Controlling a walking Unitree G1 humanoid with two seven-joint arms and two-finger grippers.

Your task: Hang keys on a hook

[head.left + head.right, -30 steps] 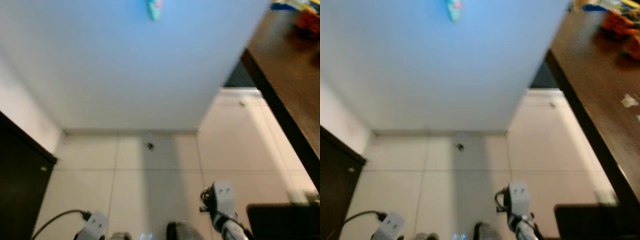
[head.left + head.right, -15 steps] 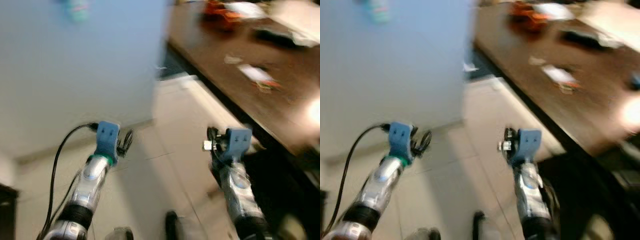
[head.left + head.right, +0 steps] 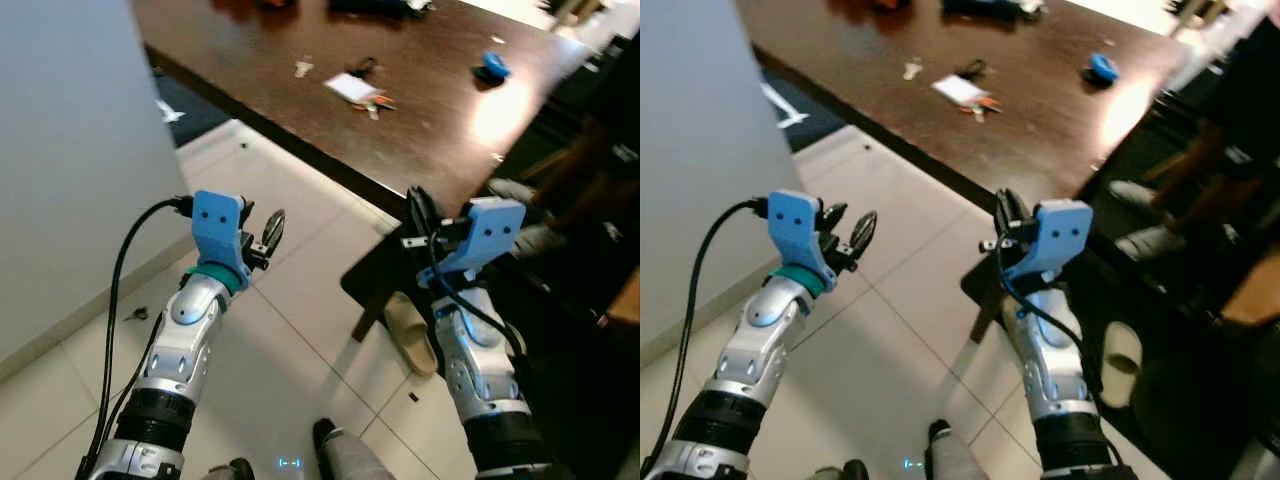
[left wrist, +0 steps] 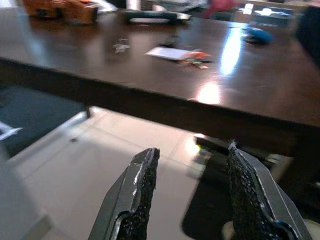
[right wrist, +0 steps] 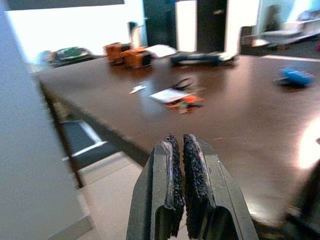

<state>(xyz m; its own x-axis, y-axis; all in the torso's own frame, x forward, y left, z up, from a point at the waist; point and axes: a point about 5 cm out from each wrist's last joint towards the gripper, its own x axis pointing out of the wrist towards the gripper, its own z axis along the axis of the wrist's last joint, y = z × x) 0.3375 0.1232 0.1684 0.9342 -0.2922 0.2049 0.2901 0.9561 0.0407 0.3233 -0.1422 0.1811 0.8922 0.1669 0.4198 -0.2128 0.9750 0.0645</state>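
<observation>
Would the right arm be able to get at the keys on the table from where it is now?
Probably not yet. The keys lie well in on the dark table, far beyond the right claw, which is shut and short of the table edge. Nothing blocks the way.

A long dark brown counter (image 3: 420, 110) crosses the upper part of the head views. Near its far right edge lies a small blue object (image 3: 493, 67), well apart from a tiny pale scrap (image 3: 301, 68) nearer the left edge. Orange blocks (image 5: 127, 54) stand at the far end, with a long dark object (image 5: 200, 58) beside them. Below the counter is a beige tiled floor (image 3: 290, 330), where a beige slipper (image 3: 410, 330) lies. A pale wall (image 3: 70, 170) rises on the left
</observation>
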